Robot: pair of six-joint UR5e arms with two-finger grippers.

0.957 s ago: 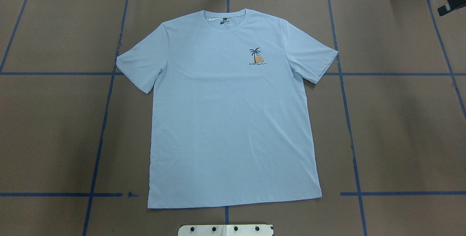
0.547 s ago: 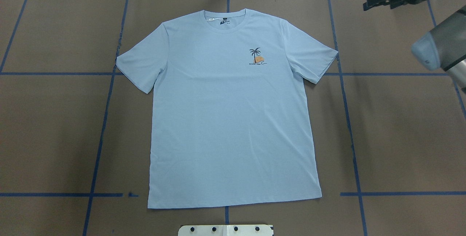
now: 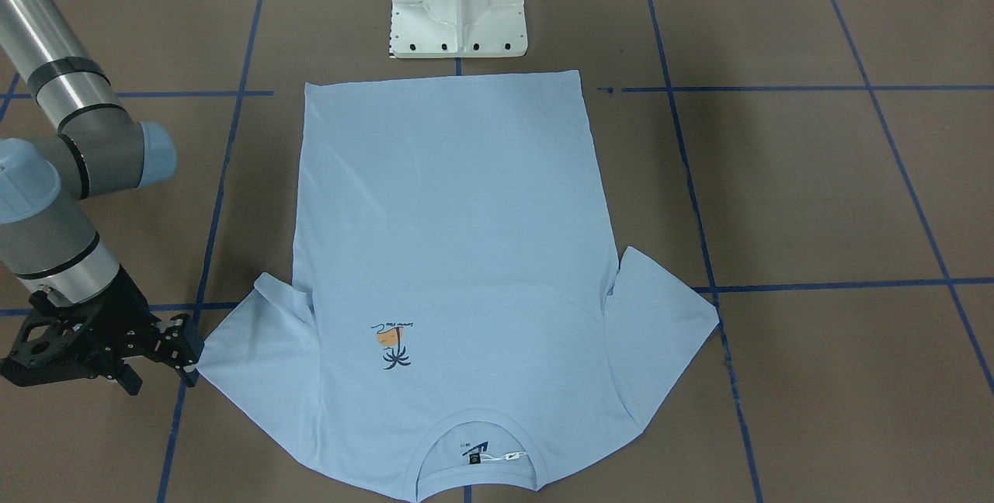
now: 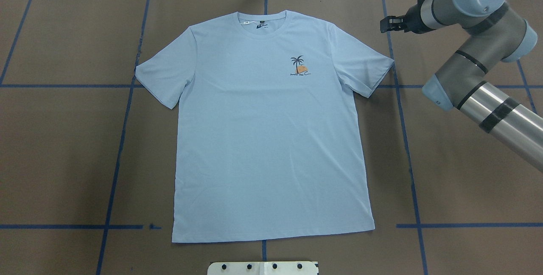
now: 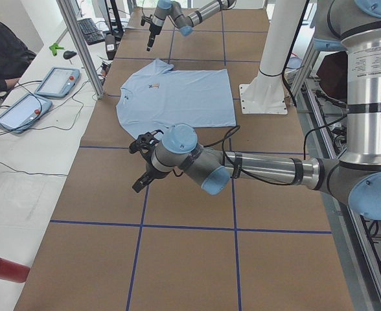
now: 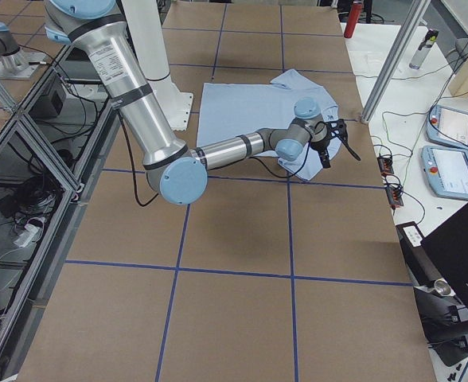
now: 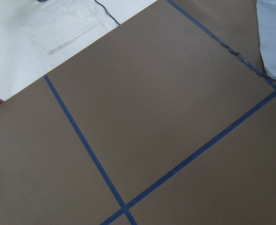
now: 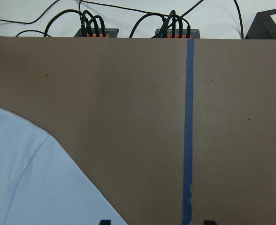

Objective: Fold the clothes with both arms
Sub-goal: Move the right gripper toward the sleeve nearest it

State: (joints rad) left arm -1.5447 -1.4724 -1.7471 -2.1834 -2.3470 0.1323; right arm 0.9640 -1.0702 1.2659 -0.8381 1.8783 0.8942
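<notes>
One light blue T-shirt (image 4: 271, 139), spread flat

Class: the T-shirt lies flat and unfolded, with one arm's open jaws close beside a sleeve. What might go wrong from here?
1. The right arm holds its open jaws beside the right sleeve; closing there might pinch only one layer and drag the T-shirt askew.
2. The left arm appears farther from the left sleeve, so uneven timing could wrinkle the fold.
</notes>
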